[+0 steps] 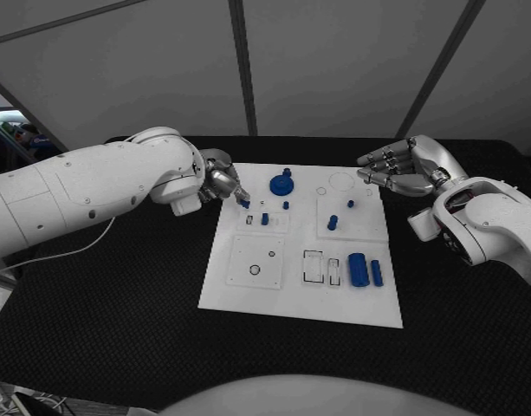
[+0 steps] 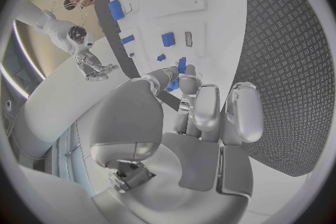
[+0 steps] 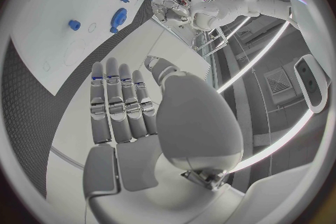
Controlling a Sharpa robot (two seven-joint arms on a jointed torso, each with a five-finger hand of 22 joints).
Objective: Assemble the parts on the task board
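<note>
The white task board (image 1: 293, 296) lies in the middle of the black table. My left hand (image 1: 222, 184) hovers at the board's far left corner and pinches a small blue part (image 2: 174, 82) between thumb and fingertips, just above the board. Close by on the board are a round blue disc (image 1: 281, 185) and small blue pegs (image 1: 265, 218). A blue peg (image 1: 333, 223) stands mid-board. A thick blue cylinder (image 1: 359, 269) and a slim blue bar (image 1: 377, 273) lie near the right edge. My right hand (image 1: 400, 169) hangs over the far right corner, fingers slightly curled and close together, holding nothing.
Recessed outlines (image 1: 255, 263) mark the board's near left half. Black table (image 1: 103, 303) surrounds the board on all sides. Grey wall panels stand behind the table's far edge.
</note>
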